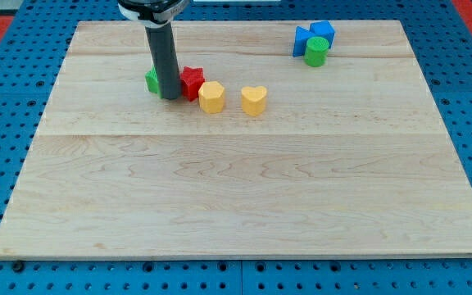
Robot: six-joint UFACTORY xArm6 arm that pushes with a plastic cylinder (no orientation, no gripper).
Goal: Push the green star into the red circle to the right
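Observation:
The dark rod comes down from the view's top, and my tip (170, 97) rests on the wooden board (236, 188) at the upper left. The green star (152, 79) is mostly hidden behind the rod; only its left edge shows. A red block (192, 81) touches the rod on its right side; its shape is partly hidden. My tip sits between the green and the red block, in front of them.
A yellow hexagon-like block (211, 97) lies just right of the red block. A yellow heart (254, 100) lies further right. At the upper right, a blue block (321, 33), a second blue block (301, 41) and a green cylinder (316, 52) cluster together.

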